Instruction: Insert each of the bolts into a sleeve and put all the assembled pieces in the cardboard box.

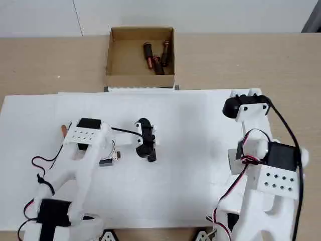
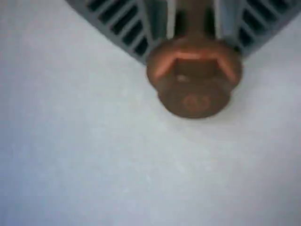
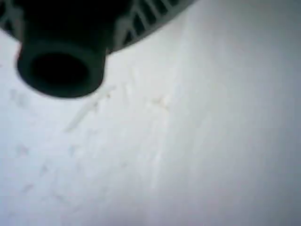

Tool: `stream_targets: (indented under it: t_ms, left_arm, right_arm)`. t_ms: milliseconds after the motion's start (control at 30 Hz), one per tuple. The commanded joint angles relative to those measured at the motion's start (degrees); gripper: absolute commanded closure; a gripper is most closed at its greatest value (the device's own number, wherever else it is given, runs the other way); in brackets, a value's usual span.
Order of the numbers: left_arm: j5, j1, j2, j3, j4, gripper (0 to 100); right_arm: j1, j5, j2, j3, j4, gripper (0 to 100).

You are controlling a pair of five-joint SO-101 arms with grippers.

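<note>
Left hand (image 2: 190, 19) grips bolt (image 2: 194, 84), right hand (image 3: 70, 19) sleeve (image 3: 60, 68).

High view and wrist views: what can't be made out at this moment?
Left wrist view: the bolt shows its head; its shank is hidden between ribbed fingers.
Right wrist view: the sleeve is blurred, its far end cut off by the picture's edge.
High view: the assembled pieces in the cardboard box overlap, too small to show fine detail.
</note>
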Motion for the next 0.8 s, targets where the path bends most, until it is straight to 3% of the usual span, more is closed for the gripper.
stream_targets:
  t_ms: [0,367,600,767]
  left_arm:
    - [-0.53,0.44,4.84,-2.86,-1.93,92]
    - [-0.44,0.44,8.62,-6.81,-0.53,100]
    - [-0.09,0.44,8.53,-17.27,11.52,100]
    - [4.92,0.97,8.53,-27.3,17.67,100]
  right_arm:
    - [0.57,-0.44,-0.75,-0.44,-0.31,99.5]
    - [0.57,-0.44,-1.01,-0.44,-0.31,99.5]
    - [0.57,-0.44,-1.01,-0.53,-0.31,99.5]
    - [0.48,-0.53,-1.01,-0.53,-0.31,99.5]
